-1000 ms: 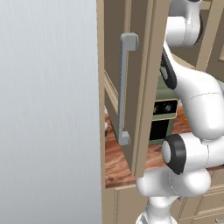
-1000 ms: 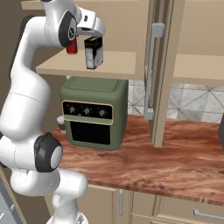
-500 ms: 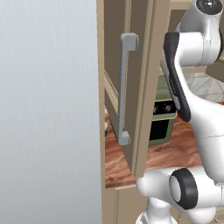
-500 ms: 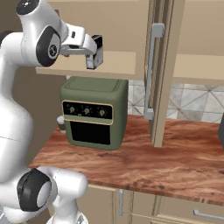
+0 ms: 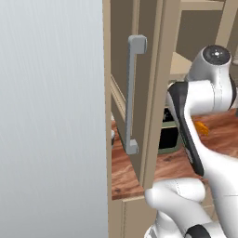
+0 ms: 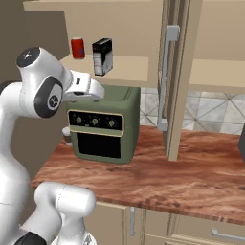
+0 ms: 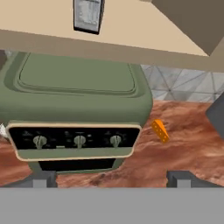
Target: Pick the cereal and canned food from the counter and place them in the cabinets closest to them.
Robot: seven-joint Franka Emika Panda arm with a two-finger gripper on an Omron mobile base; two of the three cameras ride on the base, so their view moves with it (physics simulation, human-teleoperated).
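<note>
The cereal [image 6: 102,56], a small black box, stands upright on the pale shelf of the open wall cabinets [image 6: 131,68]; the hand view shows it at the top edge [image 7: 89,15]. My gripper [image 6: 97,90] hangs below and left of that shelf, in front of the green toaster oven's top. It is open, with its fingertips [image 7: 41,179] wide apart and nothing between them [image 7: 109,179]. The canned food is on the shelf, left of the cereal. The counter [image 6: 158,172] runs reddish-brown below.
A green toaster oven [image 6: 103,124] stands on the counter under the shelf. A red can [image 6: 77,48] sits left of the cereal. The open cabinet door with its grey bar handle [image 6: 165,79] hangs right of the oven. An orange wedge [image 7: 160,130] lies on the counter.
My gripper was around the cereal at the shelf; it has drawn back, down and to the left. The box stays standing on the shelf.
</note>
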